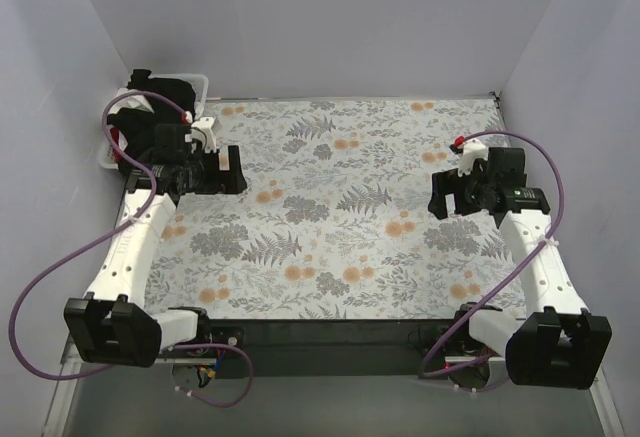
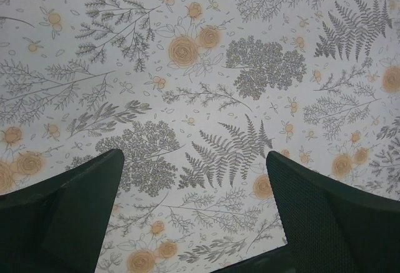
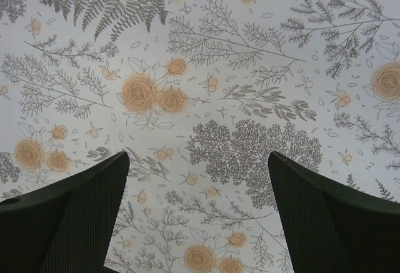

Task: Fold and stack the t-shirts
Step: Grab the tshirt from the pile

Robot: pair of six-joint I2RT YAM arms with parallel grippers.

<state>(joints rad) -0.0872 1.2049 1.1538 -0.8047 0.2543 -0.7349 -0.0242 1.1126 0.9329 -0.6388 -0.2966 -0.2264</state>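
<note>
No t-shirt lies on the floral table cover [image 1: 340,217]. At the back left, dark fabric [image 1: 172,88] and a bit of red [image 1: 113,138] show in the white slotted basket [image 1: 201,85], mostly hidden by my left arm. My left gripper [image 1: 228,169] hovers over the cover next to the basket, open and empty. In the left wrist view it [image 2: 194,154] shows only floral cover between its fingers. My right gripper [image 1: 438,195] hovers over the right side, open and empty. In the right wrist view it [image 3: 199,155] also shows only cover.
Grey walls close in the table at the back, left and right. The basket stands on the table's back left corner. Purple cables [image 1: 60,267] loop beside both arms. The table's dark front edge [image 1: 330,332] runs between the arm bases.
</note>
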